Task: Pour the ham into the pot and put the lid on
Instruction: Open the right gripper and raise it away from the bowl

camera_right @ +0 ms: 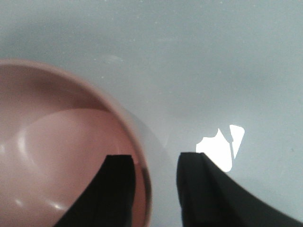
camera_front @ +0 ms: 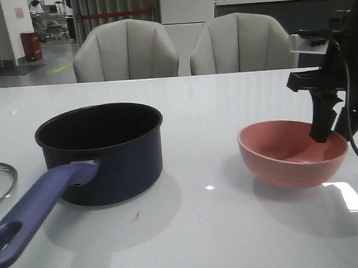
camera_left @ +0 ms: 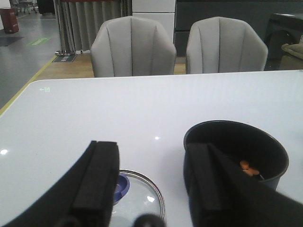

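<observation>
In the front view, the pot (camera_front: pixel 101 152) stands at centre left on the white desk (camera_front: pixel 203 230), its purple-blue handle (camera_front: pixel 35 211) running toward the lower left corner of the frame. The rim of the lid (camera_front: pixel 1 181) shows at the left edge, flat on the desk and apart from the pot. At the right, the pink bowl (camera_front: pixel 292 152) sits upright; the right gripper (camera_front: pixel 325 131) comes down from the upper right with one finger inside the bowl. Two grey chairs (camera_front: pixel 125 51) stand behind the desk. In the left wrist view, the left gripper (camera_left: pixel 151 189) is released, its fingers (camera_left: pixel 97 184) spread wide with nothing between them; the lid (camera_left: pixel 142 198) with its blue knob (camera_left: pixel 121 185) lies on the desk in the lower middle of the frame. At the lower right, the pot (camera_left: pixel 236 146) holds the ham (camera_left: pixel 249 168), a few orange pieces on its black bottom. In the right wrist view, the right gripper (camera_right: pixel 156 189) is parted, one finger inside the pink bowl (camera_right: pixel 57 142) and the other outside, straddling the rim without clamping it; the bowl's visible inside is bare.
</observation>
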Robot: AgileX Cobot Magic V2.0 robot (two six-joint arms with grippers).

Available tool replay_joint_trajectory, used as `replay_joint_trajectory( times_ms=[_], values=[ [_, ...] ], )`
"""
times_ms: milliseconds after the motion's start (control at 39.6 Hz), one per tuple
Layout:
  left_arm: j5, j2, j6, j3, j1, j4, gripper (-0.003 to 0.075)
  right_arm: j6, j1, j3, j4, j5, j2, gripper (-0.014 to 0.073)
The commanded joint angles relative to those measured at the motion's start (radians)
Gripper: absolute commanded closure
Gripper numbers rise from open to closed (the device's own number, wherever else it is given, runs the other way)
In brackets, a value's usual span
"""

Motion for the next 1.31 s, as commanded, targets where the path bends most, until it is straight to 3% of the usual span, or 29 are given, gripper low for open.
replay_joint_trajectory(
  times_ms=[0,328,504,757,1286],
  values=[
    [-0.071,0.013,-0.002,-0.025,-0.009,-0.006,0.0355,-0.008,-0.006,-0.023,-0.041,-0.013,-0.058,0.0202],
    [-0.071,0.013,-0.002,-0.025,-0.009,-0.006,0.0355,-0.054,-0.006,-0.014,-0.077,-0.052,-0.246,0.0202],
    [-0.071,0.013,-0.002,-0.025,-0.009,-0.006,0.0355,-0.059,-0.004,0.059,-0.073,-0.153,-0.44,0.0202],
    [-0.071,0.013,-0.002,-0.025,-0.009,-0.006,0.0355,-0.059,0.034,0.248,-0.031,-0.333,-0.707,0.0202],
    [-0.073,0.013,-0.002,-0.025,-0.009,-0.006,0.0355,-0.059,0.244,0.749,-0.031,-0.82,-1.312,0.0203]
  ],
)
